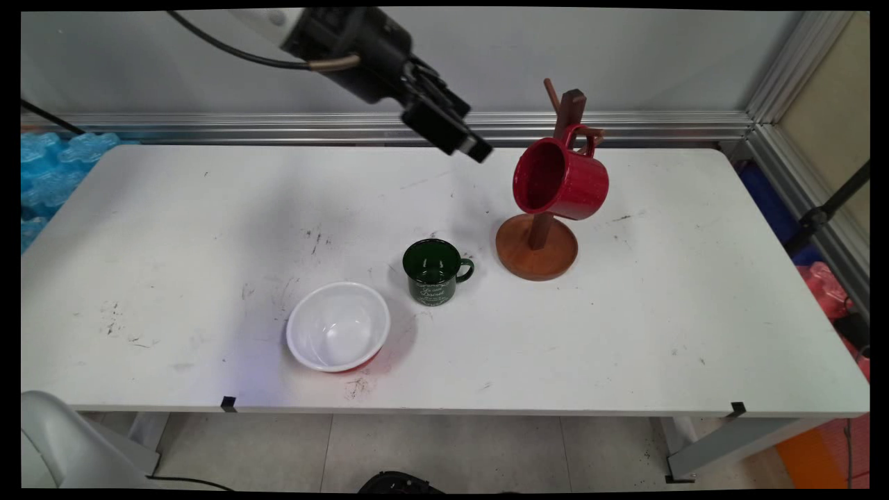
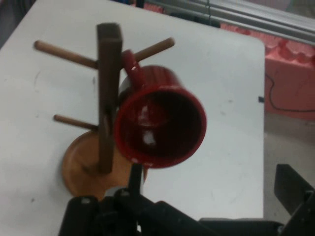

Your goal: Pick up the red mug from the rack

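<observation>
We record the white tabletop (image 1: 625,333) spanning nearly the whole main view, scuffed with dark marks. The arm's black gripper (image 1: 479,149) sits in the upper centre of the frame, raised above the tabletop and angled down toward the right, touching nothing. The hand view shows its jaws spread wide: one finger rises at the lower right edge, the other at lower centre, with open space between them and nothing held.

Nearest to the gripper is the wooden mug tree (image 1: 538,243), right of centre, standing upright on a round brown base with pegs branching from its post. A red mug (image 1: 562,179) hangs from one peg by its handle, tilted so its mouth faces left and down in the main view; in the hand view the mouth faces the camera, just above the linkage.

A white bowl (image 1: 338,326) with a red underside sits in the lower centre, upright. A small green mug (image 1: 434,272) with white lettering stands between bowl and mug tree, apart from both, handle to the right.
</observation>
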### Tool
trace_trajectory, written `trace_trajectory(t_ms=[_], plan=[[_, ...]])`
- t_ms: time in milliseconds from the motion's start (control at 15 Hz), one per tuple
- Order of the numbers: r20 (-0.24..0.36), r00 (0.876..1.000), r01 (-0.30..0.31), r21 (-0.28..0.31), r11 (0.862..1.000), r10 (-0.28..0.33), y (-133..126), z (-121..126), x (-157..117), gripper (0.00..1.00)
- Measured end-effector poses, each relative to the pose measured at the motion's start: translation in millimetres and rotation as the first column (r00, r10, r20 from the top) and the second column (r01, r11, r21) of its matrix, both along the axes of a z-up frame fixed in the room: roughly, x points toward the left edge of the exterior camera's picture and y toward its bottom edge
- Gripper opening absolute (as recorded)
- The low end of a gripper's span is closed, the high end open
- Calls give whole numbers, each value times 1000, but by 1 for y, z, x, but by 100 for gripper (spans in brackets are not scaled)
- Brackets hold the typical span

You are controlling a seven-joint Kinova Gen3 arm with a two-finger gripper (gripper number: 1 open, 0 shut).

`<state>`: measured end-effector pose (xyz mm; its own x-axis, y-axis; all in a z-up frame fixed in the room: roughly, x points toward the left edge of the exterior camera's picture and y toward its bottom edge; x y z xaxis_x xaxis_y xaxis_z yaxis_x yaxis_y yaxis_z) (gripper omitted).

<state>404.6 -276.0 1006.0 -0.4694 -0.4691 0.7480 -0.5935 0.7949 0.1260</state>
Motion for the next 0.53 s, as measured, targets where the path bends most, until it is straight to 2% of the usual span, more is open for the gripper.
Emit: trace_trajectory(t_ms=[533], plan=[[-58,998,-9,39,999,11,-21,-27,-51,100]])
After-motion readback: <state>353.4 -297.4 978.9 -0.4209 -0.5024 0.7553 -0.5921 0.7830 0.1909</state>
